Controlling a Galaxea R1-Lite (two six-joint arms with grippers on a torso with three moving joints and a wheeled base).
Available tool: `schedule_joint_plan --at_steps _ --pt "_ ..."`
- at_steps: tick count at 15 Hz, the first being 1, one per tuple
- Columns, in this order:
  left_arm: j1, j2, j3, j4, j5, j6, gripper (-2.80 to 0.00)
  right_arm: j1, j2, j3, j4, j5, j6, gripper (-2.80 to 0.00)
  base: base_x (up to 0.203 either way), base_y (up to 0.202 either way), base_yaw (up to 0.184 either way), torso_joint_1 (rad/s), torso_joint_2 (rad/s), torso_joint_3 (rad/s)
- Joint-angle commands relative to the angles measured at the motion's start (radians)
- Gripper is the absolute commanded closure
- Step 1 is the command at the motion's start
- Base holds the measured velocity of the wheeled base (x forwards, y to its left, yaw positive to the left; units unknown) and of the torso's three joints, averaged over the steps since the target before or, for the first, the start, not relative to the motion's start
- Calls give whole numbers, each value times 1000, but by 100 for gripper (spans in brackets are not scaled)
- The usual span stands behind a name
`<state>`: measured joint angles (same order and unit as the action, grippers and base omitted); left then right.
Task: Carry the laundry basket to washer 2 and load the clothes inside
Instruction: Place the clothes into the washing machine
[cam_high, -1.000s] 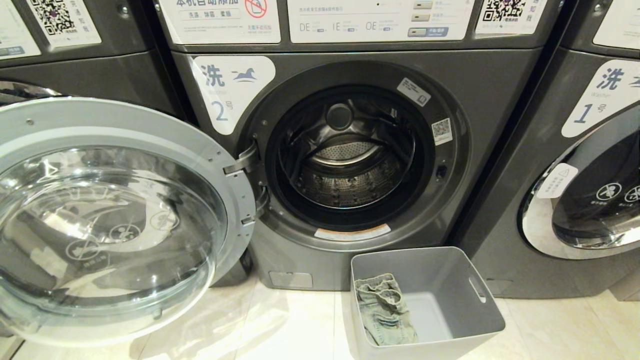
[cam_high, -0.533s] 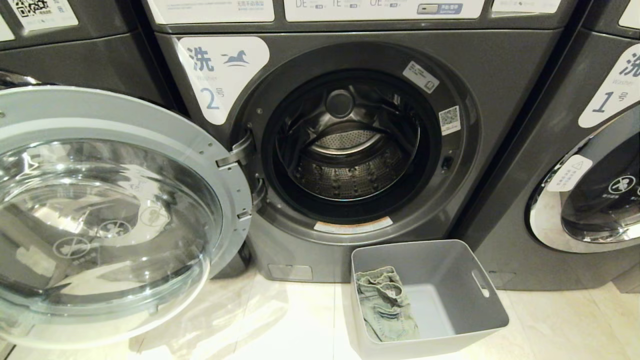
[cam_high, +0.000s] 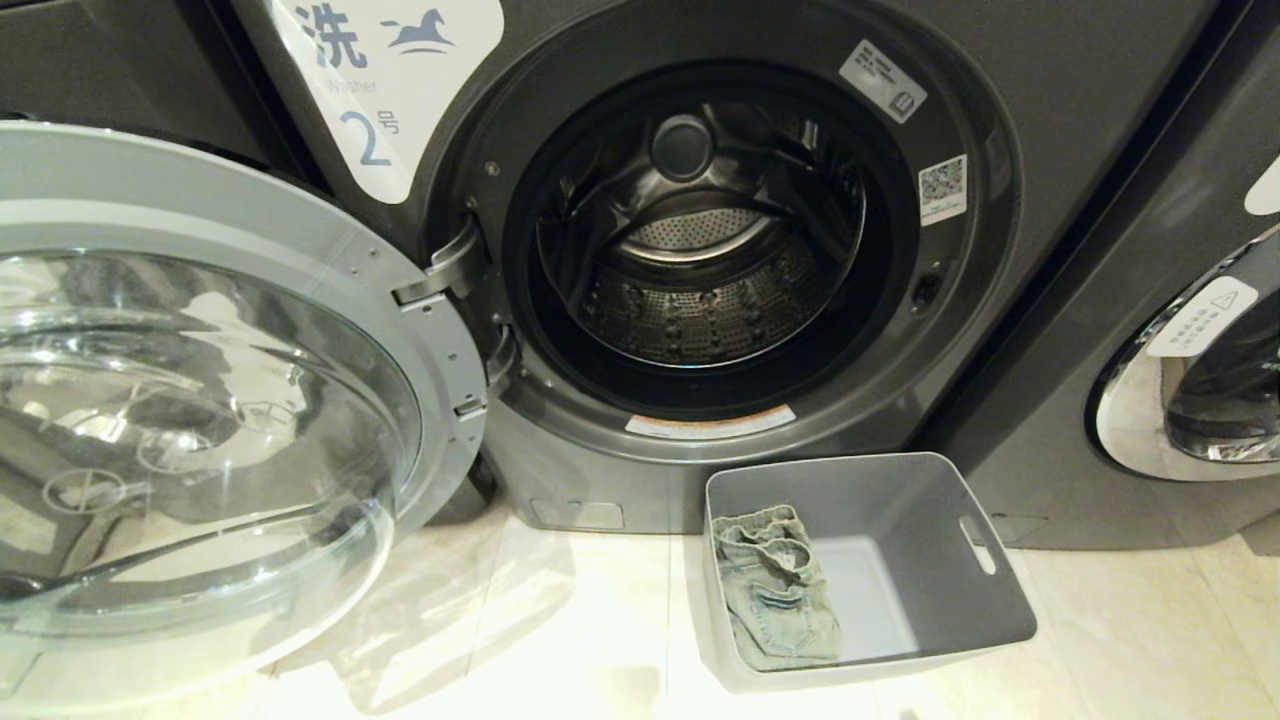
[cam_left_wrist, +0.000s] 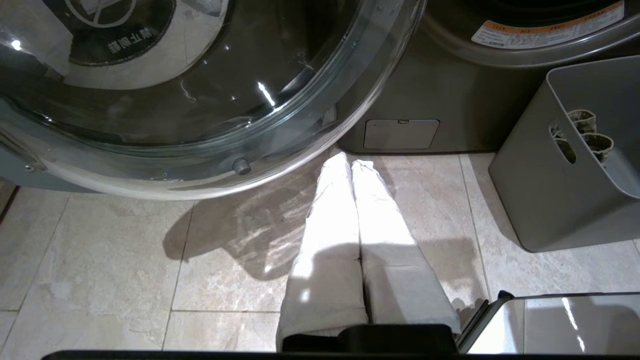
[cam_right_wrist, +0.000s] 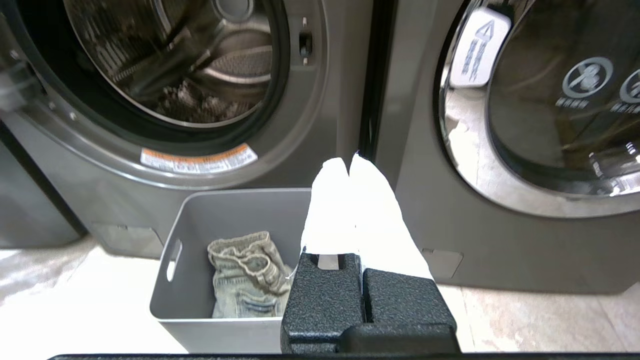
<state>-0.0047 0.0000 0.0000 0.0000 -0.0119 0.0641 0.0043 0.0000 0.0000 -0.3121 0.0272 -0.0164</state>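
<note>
Risk noted: the open door (cam_high: 200, 400) of washer 2 (cam_high: 690, 230) projects beside the laundry basket (cam_high: 990, 610); it could be struck during a reach. The clothes (cam_high: 780, 600) lie inside the basket, on the floor before the empty drum. Left pincer (cam_left_wrist: 351, 162) and right pincer (cam_right_wrist: 350, 165) are pressed together, nothing held.

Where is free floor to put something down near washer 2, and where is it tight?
Bare tile lies between the open door and the laundry basket, under washer 2. The basket floor beside the clothes is also free. It is tight under the door's glass bowl and behind the basket, which stands close against the washer.
</note>
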Motion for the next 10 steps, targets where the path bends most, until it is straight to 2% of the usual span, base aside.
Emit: schedule_joint_plan --at_steps 1,10 --pt "0 -2 0 0 0 0 0 0 0 40 -2 0 0 0 0 0 0 4 0 -198" --pt "0 -2 0 0 0 -1 0 0 0 40 -2 0 -2 0 0 0 0 5 3 -197"
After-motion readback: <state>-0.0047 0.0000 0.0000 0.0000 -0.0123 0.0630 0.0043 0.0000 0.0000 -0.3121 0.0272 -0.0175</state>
